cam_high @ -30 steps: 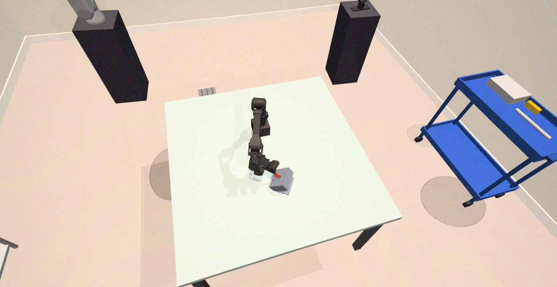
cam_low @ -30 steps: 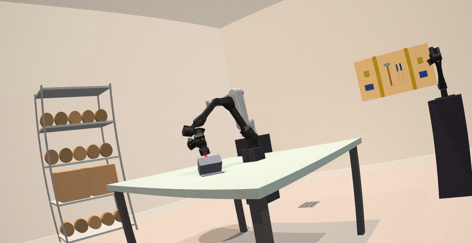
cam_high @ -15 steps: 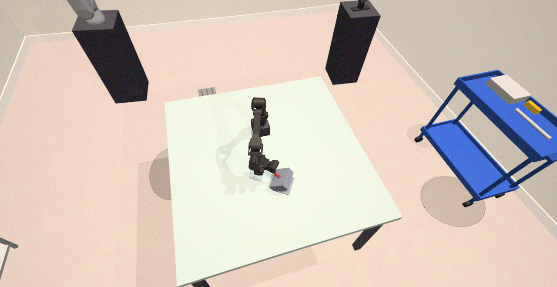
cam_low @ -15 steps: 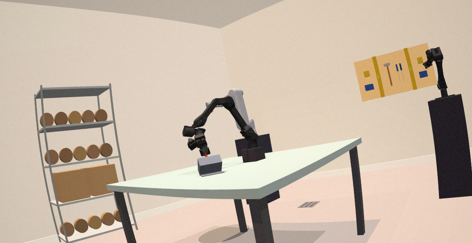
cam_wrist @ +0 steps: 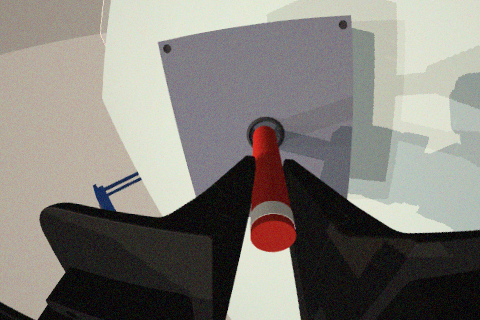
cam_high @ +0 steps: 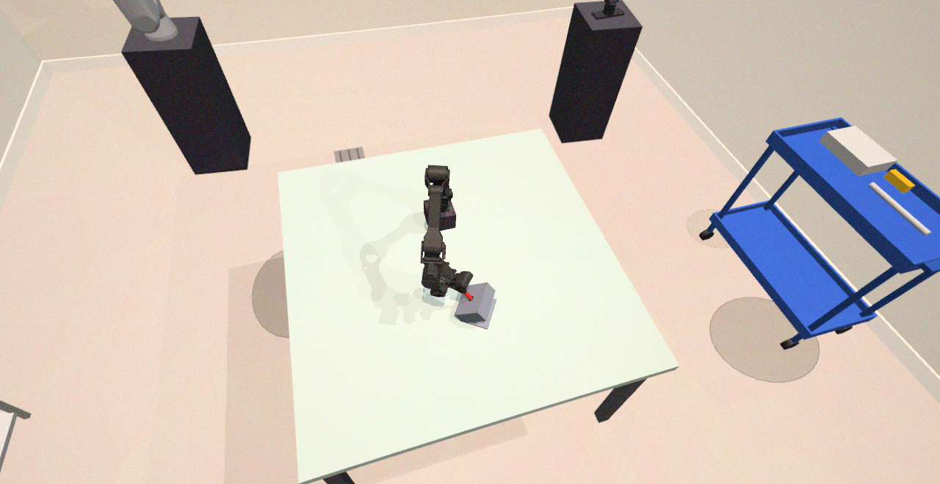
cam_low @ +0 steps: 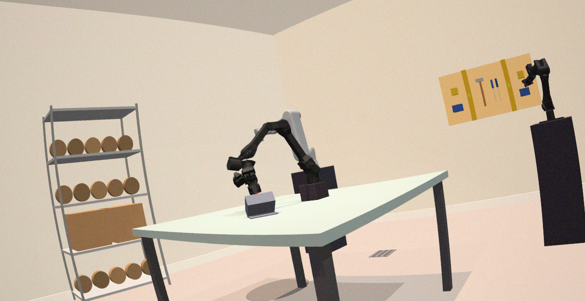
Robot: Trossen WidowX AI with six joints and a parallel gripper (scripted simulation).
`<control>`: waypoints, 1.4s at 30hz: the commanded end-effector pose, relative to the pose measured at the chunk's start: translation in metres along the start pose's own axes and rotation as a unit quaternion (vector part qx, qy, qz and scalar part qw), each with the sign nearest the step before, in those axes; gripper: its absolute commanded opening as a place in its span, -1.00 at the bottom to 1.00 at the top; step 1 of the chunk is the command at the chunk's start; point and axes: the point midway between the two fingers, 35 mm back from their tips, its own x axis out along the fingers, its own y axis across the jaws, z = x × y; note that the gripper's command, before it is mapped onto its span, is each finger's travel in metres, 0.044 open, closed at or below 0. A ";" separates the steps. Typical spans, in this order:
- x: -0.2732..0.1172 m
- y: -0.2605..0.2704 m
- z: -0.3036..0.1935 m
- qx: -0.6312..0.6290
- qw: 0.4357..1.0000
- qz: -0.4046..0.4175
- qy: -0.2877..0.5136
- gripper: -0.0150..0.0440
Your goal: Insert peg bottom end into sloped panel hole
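Note:
A round red peg [cam_high: 468, 295] [cam_low: 256, 193] [cam_wrist: 270, 175] with a pale band near its top end is held tilted between the fingers. My gripper [cam_high: 465, 290] [cam_low: 255, 192] [cam_wrist: 268, 166] is shut on it, just above the sloped panel. The grey sloped panel [cam_high: 482, 291] [cam_low: 265, 196] [cam_wrist: 220, 80] has a round hole [cam_wrist: 250, 135] with a dark rim. In the wrist view the peg's lower end is at the hole, covering its near side. How deep the tip sits cannot be told. The peg's top end faces the wrist camera.
The panel's block stands on the pale table [cam_high: 526, 218] [cam_low: 347, 201]. Away from the table are a blue cart [cam_high: 782, 244], a shelf rack [cam_low: 93, 155] and two dark pedestals [cam_high: 190, 106] [cam_high: 591, 73] bearing other arms.

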 end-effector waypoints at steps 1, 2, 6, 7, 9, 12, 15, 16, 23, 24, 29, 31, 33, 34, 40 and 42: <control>0.003 -0.002 0.000 0.004 1.000 -0.002 0.001 -0.49; 0.004 -0.002 0.000 0.004 1.000 -0.002 0.001 -0.49; 0.006 -0.002 0.000 0.004 1.000 -0.002 0.001 -0.49; 0.006 -0.002 0.000 0.004 1.000 -0.002 0.001 -0.49; 0.008 -0.001 0.000 0.004 1.000 -0.002 0.001 -0.49; 0.009 -0.001 0.000 0.004 1.000 -0.002 0.001 -0.49; 0.011 -0.001 0.000 0.004 1.000 -0.002 0.001 -0.49; 0.012 -0.001 0.000 0.004 1.000 -0.002 0.001 -0.49; 0.015 -0.001 0.000 0.004 1.000 -0.001 0.001 -0.49; 0.016 -0.001 0.000 0.004 1.000 -0.001 0.001 -0.49; 0.018 -0.001 0.000 0.004 1.000 -0.001 0.001 -0.49; 0.020 -0.001 0.000 0.004 1.000 -0.001 0.001 -0.49; 0.021 -0.001 0.000 0.004 1.000 -0.001 0.001 -0.49; 0.021 -0.001 0.000 0.004 1.000 -0.001 0.001 -0.49; 0.024 -0.002 0.000 0.004 1.000 -0.001 0.001 -0.49; 0.025 -0.002 0.000 0.004 1.000 -0.001 0.001 -0.49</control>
